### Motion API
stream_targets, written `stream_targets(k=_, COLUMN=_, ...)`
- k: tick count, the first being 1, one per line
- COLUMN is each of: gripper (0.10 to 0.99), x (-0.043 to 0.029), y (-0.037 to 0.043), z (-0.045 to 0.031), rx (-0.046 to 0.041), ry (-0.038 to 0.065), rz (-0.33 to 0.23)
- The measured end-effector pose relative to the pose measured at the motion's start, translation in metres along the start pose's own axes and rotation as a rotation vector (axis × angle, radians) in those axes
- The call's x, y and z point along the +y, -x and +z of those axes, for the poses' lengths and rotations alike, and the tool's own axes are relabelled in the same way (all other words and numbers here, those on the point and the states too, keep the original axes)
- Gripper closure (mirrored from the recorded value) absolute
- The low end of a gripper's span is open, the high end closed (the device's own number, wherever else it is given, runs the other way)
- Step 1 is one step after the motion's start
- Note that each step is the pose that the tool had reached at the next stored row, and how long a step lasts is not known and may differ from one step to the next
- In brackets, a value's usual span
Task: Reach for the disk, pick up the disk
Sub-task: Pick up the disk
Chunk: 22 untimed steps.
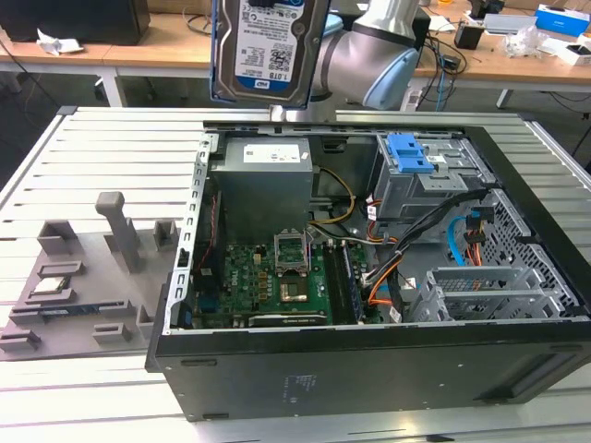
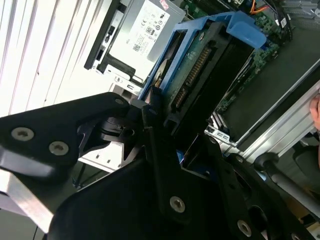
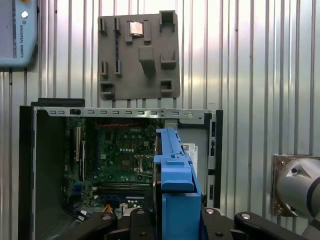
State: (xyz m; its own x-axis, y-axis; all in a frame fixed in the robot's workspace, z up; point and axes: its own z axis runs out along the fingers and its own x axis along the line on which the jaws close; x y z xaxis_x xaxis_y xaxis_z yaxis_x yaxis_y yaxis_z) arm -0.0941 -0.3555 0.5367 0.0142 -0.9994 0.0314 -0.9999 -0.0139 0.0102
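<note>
Above the open case (image 1: 369,369), I'm holding the disk (image 1: 268,46) upright, gripper (image 3: 176,215) clamping its blue bracket (image 3: 172,165) edges; probably dense, stiff, shock-sensitive, with slick plastic.

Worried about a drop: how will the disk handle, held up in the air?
The disk looks rigid metal, so probably stiff and heavy for its size. Its smooth faces may slip; the blue bracket likely flexes slightly.

Silver disk (image 1: 268,51) with white-and-blue label (image 1: 273,28) and blue bracket (image 3: 176,170); grey fixture tray (image 1: 83,277)
</note>
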Motion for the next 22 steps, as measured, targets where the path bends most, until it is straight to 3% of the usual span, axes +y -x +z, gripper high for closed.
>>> stream_targets(k=8, gripper=0.725, x=-0.0223, y=-0.0003, z=0.0020, rx=0.0002, ry=0.000, rz=0.000)
stream_targets(k=12, gripper=0.725, x=-0.0385, y=-0.0004, z=0.0033, rx=0.0005, ry=0.000, rz=0.000)
stream_targets(k=17, gripper=0.725, x=-0.0500, y=-0.0006, z=0.0036, rx=0.0009, ry=0.000, rz=0.000)
stream_targets(k=22, gripper=0.725, x=-0.0659, y=-0.0008, z=0.0035, rx=0.0010, ry=0.000, rz=0.000)
